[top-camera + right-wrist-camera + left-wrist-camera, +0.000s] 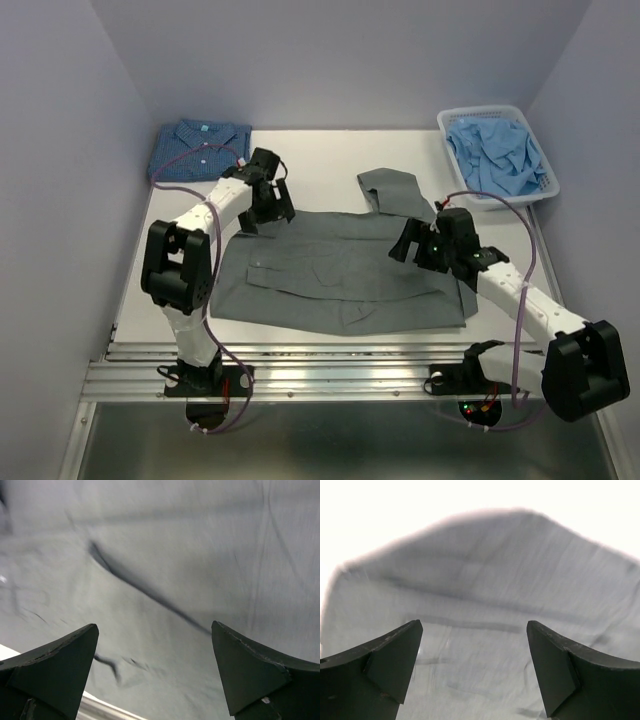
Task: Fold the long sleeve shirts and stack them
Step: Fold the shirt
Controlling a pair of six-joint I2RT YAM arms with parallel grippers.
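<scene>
1. Plain slate-grey collared cloth shirt: spread flat at frame centre on the white desk.
2. Left gripper and right gripper: jaws wide apart, empty, the left over the shirt's upper edge, the right over the right part of its body.
3. Risk: an uneven pinch could bunch the layers and skew the fold.
4. Count: two grippers; one grey shirt; one folded dark-blue checked shirt, upper left; one white plastic basket, upper right.
</scene>
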